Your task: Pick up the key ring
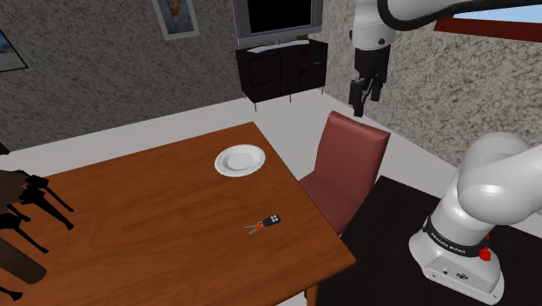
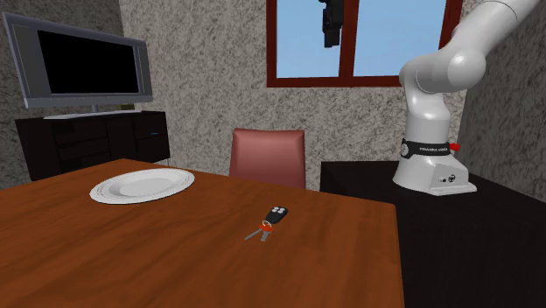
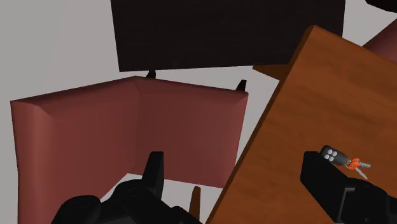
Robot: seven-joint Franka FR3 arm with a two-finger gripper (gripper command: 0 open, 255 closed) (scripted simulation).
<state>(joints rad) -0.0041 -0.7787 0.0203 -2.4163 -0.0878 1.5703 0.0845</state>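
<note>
While holding the tool [image 1: 363,96] wide open and empty high over the red chair [image 1: 352,161], had not yet begun the pick: left the key ring [image 1: 265,223] untouched on the desk [image 1: 156,243], near its chair-side edge, with approach, grasp and lift all remaining.

Home, dining/living rm: wood surface [image 1: 174,235] w/ white plate [image 1: 240,160] & red padded chair [image 1: 352,161] beside it; flat TV [image 1: 276,19] on dark low cabinet [image 1: 282,69]; framed portrait [image 1: 176,16] on rough-textured wall [image 1: 104,52]; red-framed window [image 2: 385,39] opposite.
</note>
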